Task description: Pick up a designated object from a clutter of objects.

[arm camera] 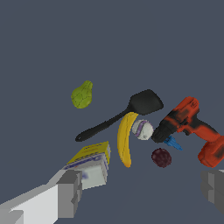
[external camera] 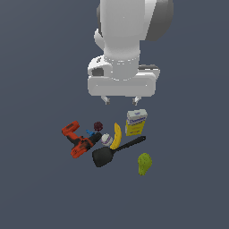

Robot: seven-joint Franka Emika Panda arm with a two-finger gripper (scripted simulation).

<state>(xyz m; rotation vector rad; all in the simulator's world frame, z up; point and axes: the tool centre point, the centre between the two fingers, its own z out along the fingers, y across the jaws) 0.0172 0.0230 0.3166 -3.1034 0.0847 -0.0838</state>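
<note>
Simulated test scene — no real room

A flat, featureless slate-grey ground (external camera: 40, 188) runs to every edge, with no walls or furniture — only a rendered white robot arm (external camera: 123, 44) above a loose scatter of odd goods: a red-black power drill (external camera: 77, 138), and beside it a banana (external camera: 116, 136), a spatula (external camera: 112, 153) and a yellow-white box (external camera: 136, 122).
</note>
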